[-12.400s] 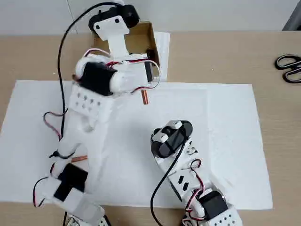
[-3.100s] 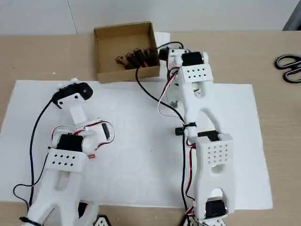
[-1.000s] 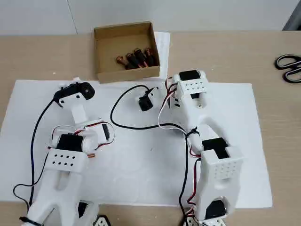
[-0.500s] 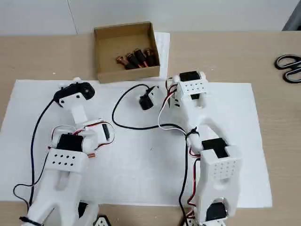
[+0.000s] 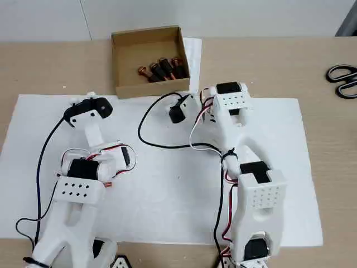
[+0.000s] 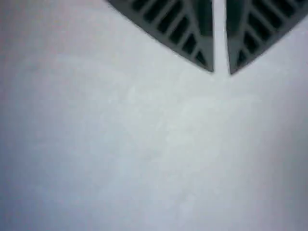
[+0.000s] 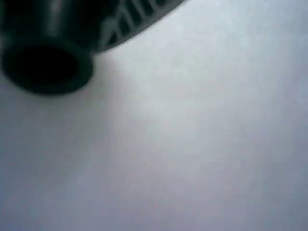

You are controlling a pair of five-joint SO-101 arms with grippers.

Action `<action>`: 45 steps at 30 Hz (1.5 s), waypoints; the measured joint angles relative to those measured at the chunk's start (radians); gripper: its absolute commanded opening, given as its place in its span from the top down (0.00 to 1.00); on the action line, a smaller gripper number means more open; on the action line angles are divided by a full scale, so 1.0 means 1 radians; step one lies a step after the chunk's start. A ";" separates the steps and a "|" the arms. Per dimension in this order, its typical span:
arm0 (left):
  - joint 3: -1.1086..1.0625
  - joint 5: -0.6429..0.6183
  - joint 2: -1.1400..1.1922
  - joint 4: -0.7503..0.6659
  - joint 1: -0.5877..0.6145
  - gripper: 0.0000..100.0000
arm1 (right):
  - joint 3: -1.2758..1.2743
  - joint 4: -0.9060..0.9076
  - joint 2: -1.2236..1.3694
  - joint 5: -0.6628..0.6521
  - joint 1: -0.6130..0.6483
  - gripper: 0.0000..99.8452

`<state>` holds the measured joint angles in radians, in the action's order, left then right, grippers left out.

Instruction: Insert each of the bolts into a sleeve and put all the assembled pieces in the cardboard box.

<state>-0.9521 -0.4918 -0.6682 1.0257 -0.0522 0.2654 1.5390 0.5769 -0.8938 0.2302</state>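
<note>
The cardboard box (image 5: 127, 43) stands at the table's far side, and several copper bolts in black sleeves (image 5: 162, 69) lie together inside it. My left gripper (image 6: 220, 71) hangs low over the white paper, shut, with only a thin slit between its dark ribbed fingers (image 6: 185, 31) and nothing in it. My left arm (image 5: 83, 167) is folded over the paper's left half. My right arm (image 5: 230, 106) stands just short of the box's near right corner. A black hollow cylinder (image 7: 45, 62) like a sleeve sits against the ribbed edge of my right gripper (image 7: 130, 21), close over the paper.
A white paper sheet (image 5: 167, 212) covers the table's middle. Black scissors (image 5: 343, 79) lie at the far right edge. A black cable (image 5: 150, 137) loops over the paper between the arms. A small copper-coloured piece (image 5: 109, 183) shows beside the left arm.
The right arm's wrist and its black camera have shifted slightly toward the box. The cable loop followed. The left arm has stayed still.
</note>
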 measured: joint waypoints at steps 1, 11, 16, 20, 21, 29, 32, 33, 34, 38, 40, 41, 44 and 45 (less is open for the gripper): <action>0.000 0.000 0.000 0.000 0.000 0.99 | 0.005 0.008 -0.011 0.009 0.000 0.99; 0.210 0.000 0.000 0.121 0.000 0.99 | 0.006 0.075 -0.236 0.164 0.035 0.99; 0.359 0.000 0.000 0.201 0.000 0.99 | 0.006 0.124 -0.255 0.236 0.025 0.99; 0.442 -0.003 0.002 0.305 0.000 0.99 | 0.006 0.140 -0.255 0.279 -0.020 0.99; 0.448 -0.015 0.002 0.313 0.005 0.99 | 0.006 0.143 -0.255 0.293 -0.032 0.99; 0.453 -0.199 0.002 0.496 0.164 0.99 | -0.002 0.158 -0.330 0.367 -0.084 0.99; 0.453 -0.199 0.002 0.606 0.216 0.99 | -0.055 0.158 -0.402 0.376 -0.077 0.99; 0.453 -0.203 0.002 0.635 0.232 0.99 | -0.078 0.158 -0.422 0.376 -0.072 0.99; 0.453 -0.210 0.002 0.658 0.244 0.99 | -0.100 0.158 -0.442 0.379 -0.066 0.99; 0.448 -0.242 0.002 0.684 0.322 0.99 | -0.178 0.158 -0.512 0.381 -0.037 0.99; 0.410 -0.253 0.002 0.675 0.364 0.99 | -0.209 0.158 -0.543 0.381 -0.023 0.99; 0.384 -0.253 0.002 0.669 0.387 0.99 | -0.219 0.158 -0.557 0.381 -0.018 0.99; 0.302 -0.253 0.002 0.637 0.448 0.99 | -0.235 0.158 -0.588 0.381 -0.021 0.99; 0.272 -0.245 0.002 0.624 0.463 0.99 | -0.236 0.158 -0.592 0.381 -0.023 0.99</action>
<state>-0.6805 -0.7373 -0.6667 1.6502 0.4112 0.0292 1.6970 -0.0153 -0.5132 0.2071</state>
